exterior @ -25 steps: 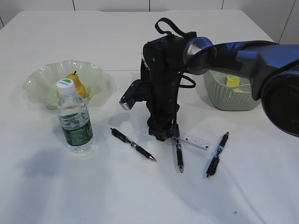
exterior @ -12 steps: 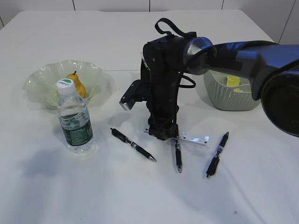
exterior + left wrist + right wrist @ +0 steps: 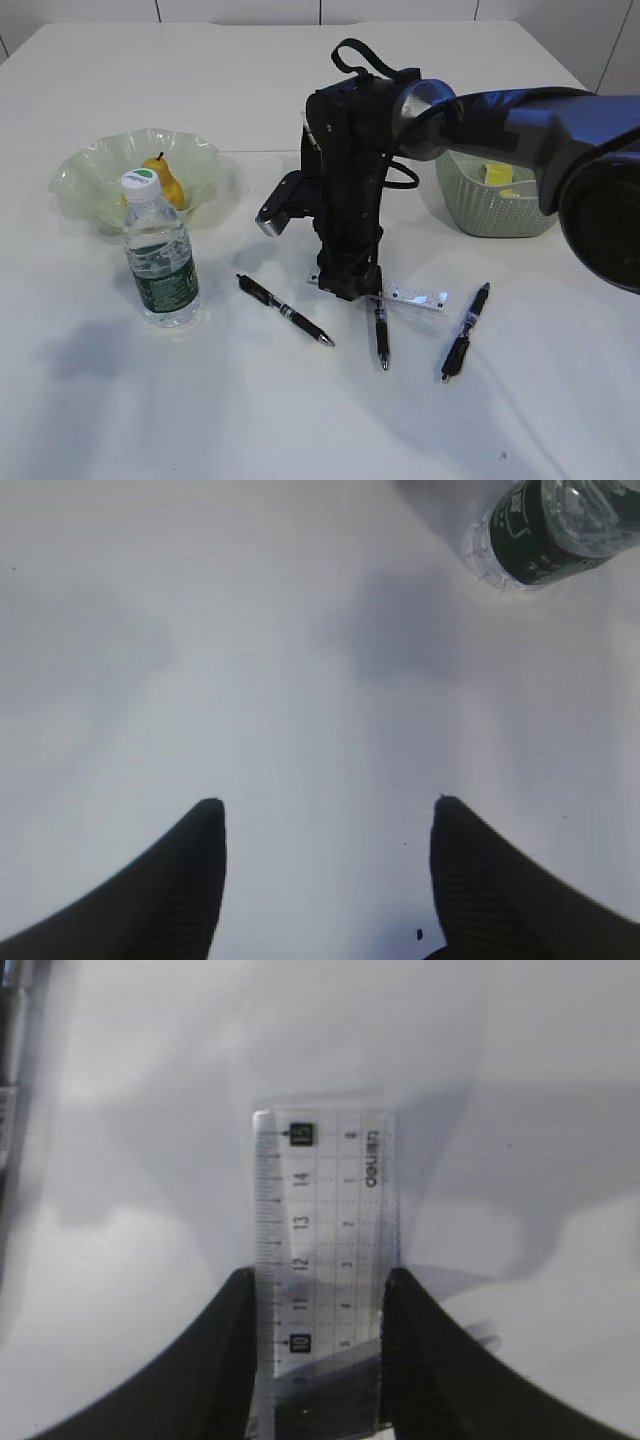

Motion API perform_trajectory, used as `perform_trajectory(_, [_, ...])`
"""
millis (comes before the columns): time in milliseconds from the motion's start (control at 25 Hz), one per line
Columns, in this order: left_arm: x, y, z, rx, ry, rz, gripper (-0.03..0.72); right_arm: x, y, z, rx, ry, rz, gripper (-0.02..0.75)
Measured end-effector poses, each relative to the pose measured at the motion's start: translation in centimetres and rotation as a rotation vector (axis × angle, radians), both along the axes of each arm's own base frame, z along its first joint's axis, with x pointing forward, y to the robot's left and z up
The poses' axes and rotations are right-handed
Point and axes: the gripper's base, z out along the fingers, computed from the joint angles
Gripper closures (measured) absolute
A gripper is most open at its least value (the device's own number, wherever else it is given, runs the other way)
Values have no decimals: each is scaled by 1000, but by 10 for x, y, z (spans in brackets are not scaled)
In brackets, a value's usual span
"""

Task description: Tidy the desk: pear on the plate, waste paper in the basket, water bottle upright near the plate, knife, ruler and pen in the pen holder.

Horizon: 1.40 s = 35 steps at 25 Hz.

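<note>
My right gripper (image 3: 345,288) points down at the table's middle and is shut on the transparent ruler (image 3: 412,296). In the right wrist view the ruler (image 3: 320,1200) runs between both fingers of the right gripper (image 3: 320,1274), which press its long edges. The yellow pear (image 3: 163,180) lies in the pale-green plate (image 3: 85,170). In front of it the water bottle (image 3: 160,255) stands upright. Yellow waste paper (image 3: 495,175) sits in the green basket (image 3: 490,205). My left gripper (image 3: 327,802) hangs open over bare table, with the bottle (image 3: 550,530) far ahead to its right. Knife and pen holder are hidden.
Three black pens lie on the table: one (image 3: 285,310) left of the right gripper, one (image 3: 381,335) just under the ruler's middle, one (image 3: 466,330) further right. The right arm's dark bulk blocks the table behind it.
The right gripper's fingers have closed onto the ruler. The ruler's near end has come up off the table and shifted slightly left. The left gripper has not moved.
</note>
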Motion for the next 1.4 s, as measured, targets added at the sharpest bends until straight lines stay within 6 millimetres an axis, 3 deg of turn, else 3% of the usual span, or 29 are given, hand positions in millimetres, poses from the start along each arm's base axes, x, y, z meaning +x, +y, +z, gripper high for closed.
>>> perform_trajectory(160, [0,0,0,0,0,0,232,0,0,5,3,-11,1,456])
perform_trajectory(640, [0,0,0,0,0,0,232,-4,0,58,70,-97,-6,457])
perform_trajectory(880, [0,0,0,0,-1,0,232,-13,-2,111,151,-178,-12,457])
perform_trajectory(1120, [0,0,0,0,-1,0,232,-25,-17,165,272,-238,-55,457])
perform_trajectory(1400, [0,0,0,0,3,0,232,-19,-44,198,442,-304,-152,456])
